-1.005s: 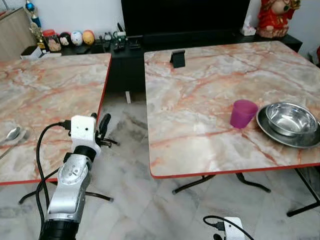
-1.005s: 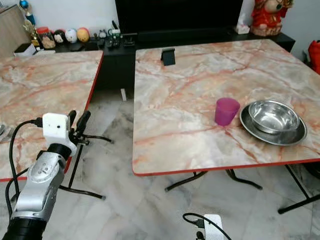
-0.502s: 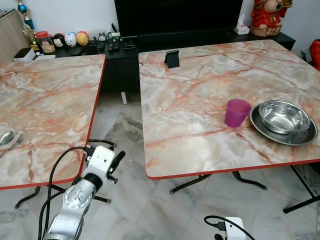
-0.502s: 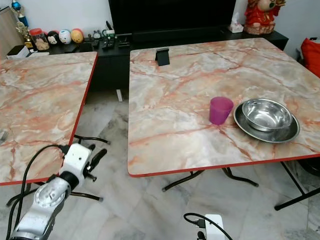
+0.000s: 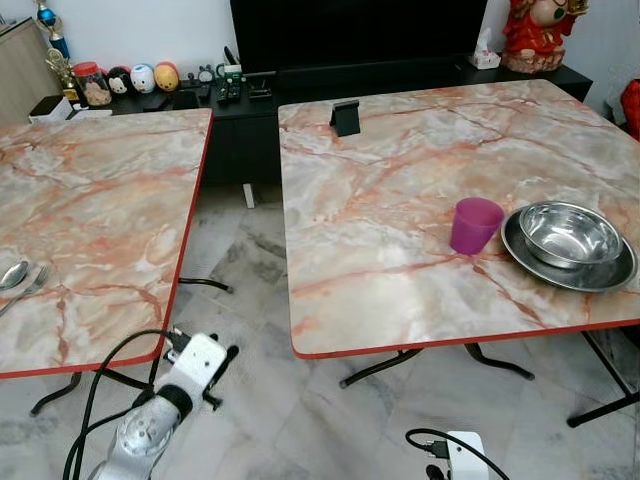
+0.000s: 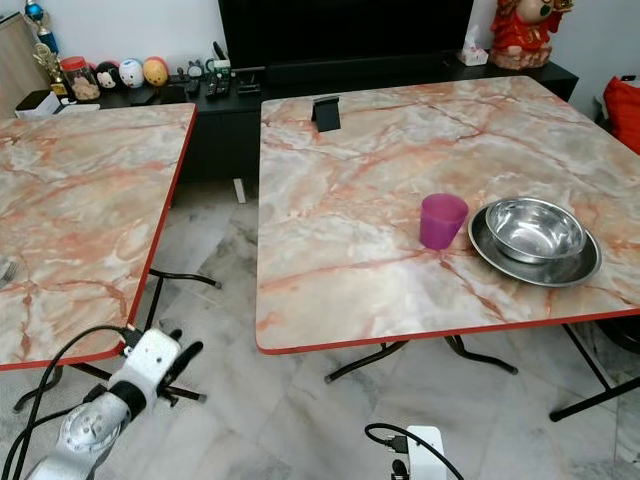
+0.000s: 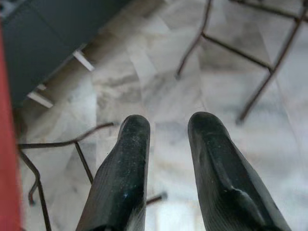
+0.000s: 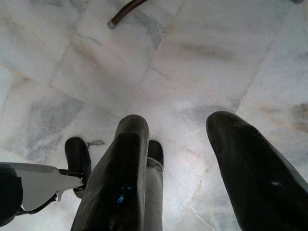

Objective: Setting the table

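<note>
The left hand (image 5: 222,352) is held over the tiled floor (image 5: 300,420), about level with and just in front of the near edge of the left worktop (image 5: 90,210); its two black fingers (image 7: 125,168) are parted by a narrow gap and nothing is held between them. The right hand (image 8: 175,168) is pointed down at the floor as well, its fingers spread wider and likewise empty. The cutlery, a spoon (image 5: 12,274) with a fork (image 5: 30,285) beside it, lies well off to the outer side of the left hand, at that worktop's far left edge. The purple cup (image 5: 475,225) and the steel bowl (image 5: 568,232), which is nested in a steel plate (image 5: 606,275), are set on the right worktop (image 5: 420,170), well apart from the left hand across the gap between the worktops and above and ahead of the right hand. The step in hand is judged to be a repositioning before the cutlery is fetched. For this to be done well, the left hand should be lifted clear of the red worktop edge before it is swung sideways, so the edge is not struck. The cutlery should be approached from above with the fingers opened wider, and the thin handles should be pinched across their width, since flat metal on smooth marble is likely to slide.
</note>
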Controlling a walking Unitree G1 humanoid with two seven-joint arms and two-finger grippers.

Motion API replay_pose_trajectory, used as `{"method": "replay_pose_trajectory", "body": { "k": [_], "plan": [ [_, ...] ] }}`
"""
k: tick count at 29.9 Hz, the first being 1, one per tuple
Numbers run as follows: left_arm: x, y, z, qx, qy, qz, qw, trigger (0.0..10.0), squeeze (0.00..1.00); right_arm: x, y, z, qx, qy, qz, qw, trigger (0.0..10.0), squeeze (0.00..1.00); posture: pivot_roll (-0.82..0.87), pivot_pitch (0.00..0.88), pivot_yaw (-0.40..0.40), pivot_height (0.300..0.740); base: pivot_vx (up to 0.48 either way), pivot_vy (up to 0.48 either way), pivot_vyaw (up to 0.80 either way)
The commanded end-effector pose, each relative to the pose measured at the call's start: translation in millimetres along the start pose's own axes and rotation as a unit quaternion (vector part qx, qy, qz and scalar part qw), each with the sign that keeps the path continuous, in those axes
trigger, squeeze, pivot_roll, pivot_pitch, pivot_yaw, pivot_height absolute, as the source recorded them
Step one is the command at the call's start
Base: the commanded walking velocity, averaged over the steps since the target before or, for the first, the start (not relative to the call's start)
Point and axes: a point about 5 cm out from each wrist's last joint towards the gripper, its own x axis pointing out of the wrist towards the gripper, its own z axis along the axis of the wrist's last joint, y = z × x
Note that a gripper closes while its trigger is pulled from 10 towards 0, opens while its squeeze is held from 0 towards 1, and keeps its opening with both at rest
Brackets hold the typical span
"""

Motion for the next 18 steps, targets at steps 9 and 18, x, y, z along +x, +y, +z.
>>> {"method": "replay_pose_trajectory", "body": {
  "k": [9, 18],
  "plan": [
    [-22.4, -24.8, -53, 0.016, 0.094, -0.028, 0.995, 10.0, 0.00, 1.3, 3.9, 8, -0.002, -0.016, 0.002, 1.000, 10.0, 0.00, -0.05, 0.000, 0.055, 0.740, 0.000, 0.000, 0.00],
    [-50.7, -37.3, -102, -0.111, 0.216, 0.048, 0.969, 10.0, 0.00, 1.8, 4.6, 11, -0.004, -0.021, 0.003, 1.000, 10.0, 0.00, -0.05, 0.000, 0.054, 0.740, 0.000, 0.000, 0.00]
  ]
}}
